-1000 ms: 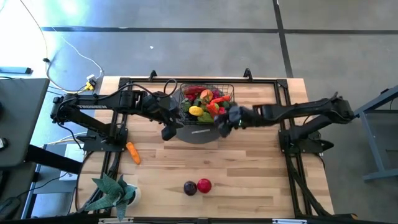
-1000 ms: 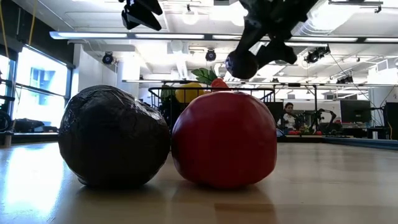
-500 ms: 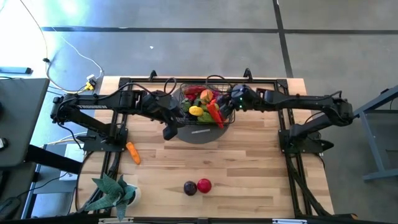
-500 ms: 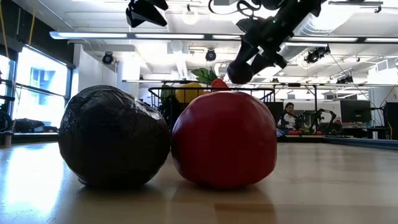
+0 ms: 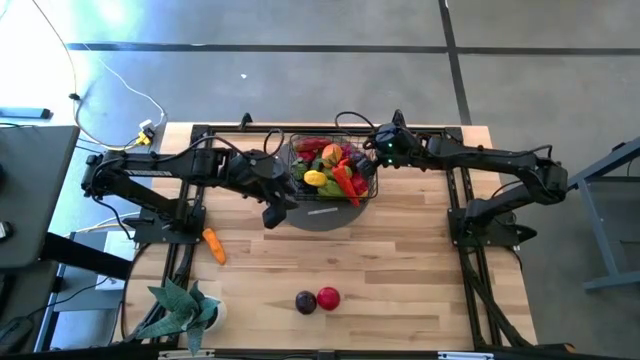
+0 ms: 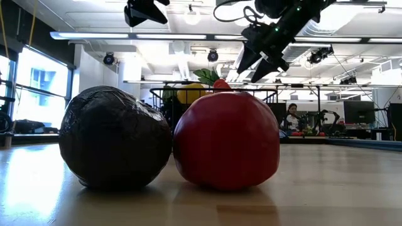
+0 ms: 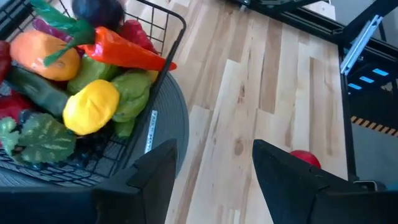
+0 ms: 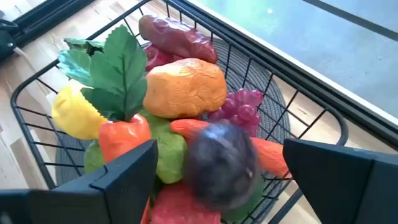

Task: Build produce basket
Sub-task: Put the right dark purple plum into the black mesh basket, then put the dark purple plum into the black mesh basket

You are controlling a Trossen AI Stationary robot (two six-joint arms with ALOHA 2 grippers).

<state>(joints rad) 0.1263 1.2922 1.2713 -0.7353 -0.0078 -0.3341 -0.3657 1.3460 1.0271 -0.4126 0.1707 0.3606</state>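
Plum (image 8: 221, 163) between spread right end effector (image 8: 217, 177) fingers above basket (image 5: 368, 190); left end effector (image 7: 211, 180) open.

The basket (image 5: 333, 170) sits on a disc mat (image 5: 322, 215) at the middle of the bench's (image 5: 400, 270) far edge, the produce (image 5: 330, 165) heaped inside it. Near the left edge lies a carrot (image 5: 213, 245); a potted plant (image 5: 180, 308) fills the near-left corner. Two round fruits (image 5: 317, 300) touch side by side — at the near edge's middle.
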